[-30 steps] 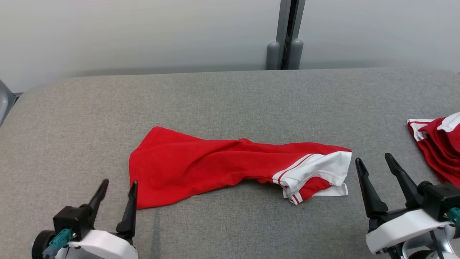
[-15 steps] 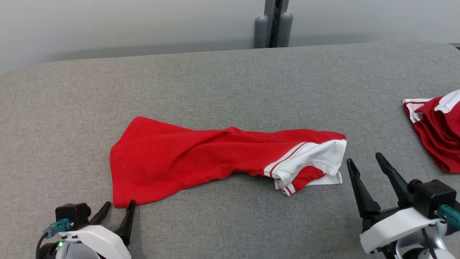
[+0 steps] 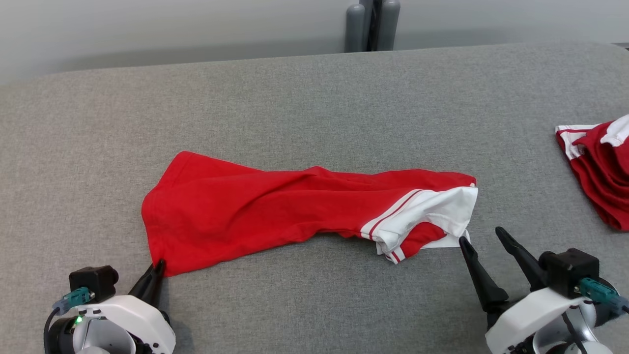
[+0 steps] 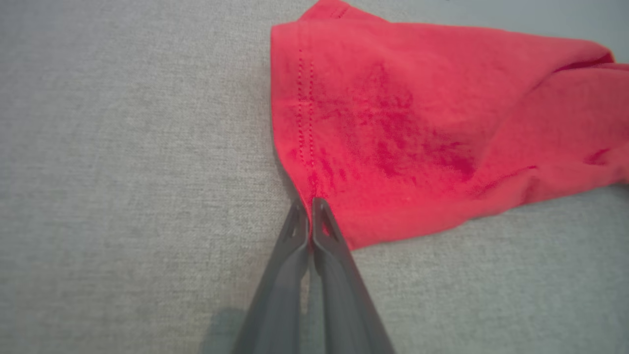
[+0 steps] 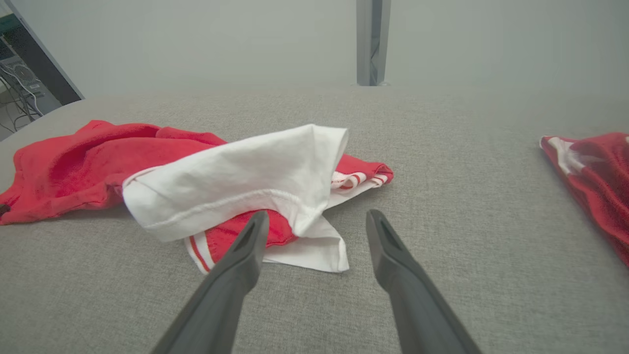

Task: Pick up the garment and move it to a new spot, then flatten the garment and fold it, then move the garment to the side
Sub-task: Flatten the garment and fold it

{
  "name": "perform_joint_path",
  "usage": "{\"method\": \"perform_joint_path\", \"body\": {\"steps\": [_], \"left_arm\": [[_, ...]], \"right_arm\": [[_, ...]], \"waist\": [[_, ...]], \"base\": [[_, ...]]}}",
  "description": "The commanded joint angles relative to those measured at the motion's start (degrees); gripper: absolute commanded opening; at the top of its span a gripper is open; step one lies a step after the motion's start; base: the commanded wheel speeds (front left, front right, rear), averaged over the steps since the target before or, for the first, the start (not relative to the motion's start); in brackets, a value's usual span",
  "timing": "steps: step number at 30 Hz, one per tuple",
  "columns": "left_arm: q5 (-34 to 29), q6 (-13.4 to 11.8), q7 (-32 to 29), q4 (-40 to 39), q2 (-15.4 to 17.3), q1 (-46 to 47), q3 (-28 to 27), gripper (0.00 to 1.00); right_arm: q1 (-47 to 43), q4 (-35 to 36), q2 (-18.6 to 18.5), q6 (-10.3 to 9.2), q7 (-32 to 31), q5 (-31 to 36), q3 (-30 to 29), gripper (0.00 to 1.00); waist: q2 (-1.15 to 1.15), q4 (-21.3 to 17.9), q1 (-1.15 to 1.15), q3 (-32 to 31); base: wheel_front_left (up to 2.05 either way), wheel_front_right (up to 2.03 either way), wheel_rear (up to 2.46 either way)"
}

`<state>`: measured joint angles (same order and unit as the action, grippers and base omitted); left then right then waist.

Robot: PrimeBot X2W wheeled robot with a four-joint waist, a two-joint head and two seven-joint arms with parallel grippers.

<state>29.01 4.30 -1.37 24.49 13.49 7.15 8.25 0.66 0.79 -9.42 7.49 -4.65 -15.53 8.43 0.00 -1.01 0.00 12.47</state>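
The garment (image 3: pixel 275 216) is a red shirt with white, red-striped sleeves, lying stretched left to right across the grey padded table (image 3: pixel 314 98). My left gripper (image 3: pixel 158 268) is shut on the garment's near left hem corner; the left wrist view shows the two fingers (image 4: pixel 322 226) pinched together on the stitched red hem (image 4: pixel 304 147). My right gripper (image 3: pixel 481 238) stands open just in front of the white sleeve end (image 3: pixel 442 211). In the right wrist view its fingertips (image 5: pixel 255 231) straddle the near white flap (image 5: pixel 314 250), and whether they touch it I cannot tell.
A second red and white garment (image 3: pixel 599 167) lies bunched at the table's right edge, also in the right wrist view (image 5: pixel 594 182). A grey post (image 3: pixel 372 24) stands behind the table's far edge. Bare grey padding lies beyond and in front of the shirt.
My left gripper moved down to the shirt's near left corner and shut on it. The right gripper stayed open and came closer to the white sleeve. The head camera tilted down.
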Motion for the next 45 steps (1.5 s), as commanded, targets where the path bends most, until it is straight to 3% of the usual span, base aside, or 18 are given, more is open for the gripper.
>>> {"method": "perform_joint_path", "body": {"steps": [1,8,9,10,11,15,18,23,30,45], "left_arm": [[-0.03,0.24,0.42,0.14,0.17,1.18,0.0,0.0],[-0.59,0.71,1.79,0.86,0.28,3.28,1.05,0.0],[-0.69,0.75,2.1,0.85,0.26,3.47,1.21,0.0],[-0.7,0.77,2.26,0.84,0.31,3.66,1.27,0.0],[-0.73,0.79,2.57,0.61,0.35,3.94,1.3,0.0],[-1.32,0.15,4.13,-1.23,0.59,4.39,1.21,0.0],[-1.56,-0.33,5.3,-3.95,0.95,4.64,0.83,0.0],[-2.37,-2.16,5.9,-12.56,2.65,5.32,-0.65,0.0],[-2.8,-4.87,3.49,-26.14,4.47,6.45,-2.34,0.0],[-7.25,-10.21,1.55,-42.93,7.33,15.66,-5.73,0.0]], "right_arm": [[1.27,-0.88,-0.39,0.01,0.27,-0.98,0.34,1.0],[7.42,-9.73,-2.02,0.01,2.94,-3.93,4.01,1.0],[8.15,-10.82,-2.16,0.01,3.24,-4.4,4.71,0.5],[8.9,-11.72,-2.32,0.01,3.64,-4.97,5.32,0.32],[9.51,-12.47,-2.58,0.01,4.0,-5.54,5.82,0.0],[10.69,-13.34,-2.97,0.01,6.21,-9.02,7.03,0.0],[9.87,-11.54,-3.13,0.01,7.99,-15.38,6.74,0.0],[9.52,-4.53,-5.31,0.02,9.28,-27.51,6.22,0.0],[11.27,4.99,-7.21,0.02,8.97,-39.26,3.71,0.0],[19.81,16.78,-5.02,0.02,9.75,-47.55,-5.54,0.0]], "waist": [[0.0,0.27,0.0,0.27],[0.0,1.5,0.0,1.07],[0.0,1.75,0.0,1.08],[0.0,1.89,0.0,1.09],[0.0,2.01,0.0,1.07],[0.0,2.38,0.0,0.78],[0.0,2.59,0.0,0.23],[0.0,2.46,0.0,-1.24],[0.0,2.29,0.0,-3.79],[0.0,2.5,0.0,-8.53]], "base": [[0.0,0.0,0.0],[0.0,0.0,0.0],[0.0,0.0,0.0],[0.0,0.0,0.0],[0.0,0.0,0.0],[0.0,0.0,0.0],[0.0,0.0,0.0],[0.0,0.0,0.0],[0.0,0.0,0.0],[0.0,0.0,0.0]]}}
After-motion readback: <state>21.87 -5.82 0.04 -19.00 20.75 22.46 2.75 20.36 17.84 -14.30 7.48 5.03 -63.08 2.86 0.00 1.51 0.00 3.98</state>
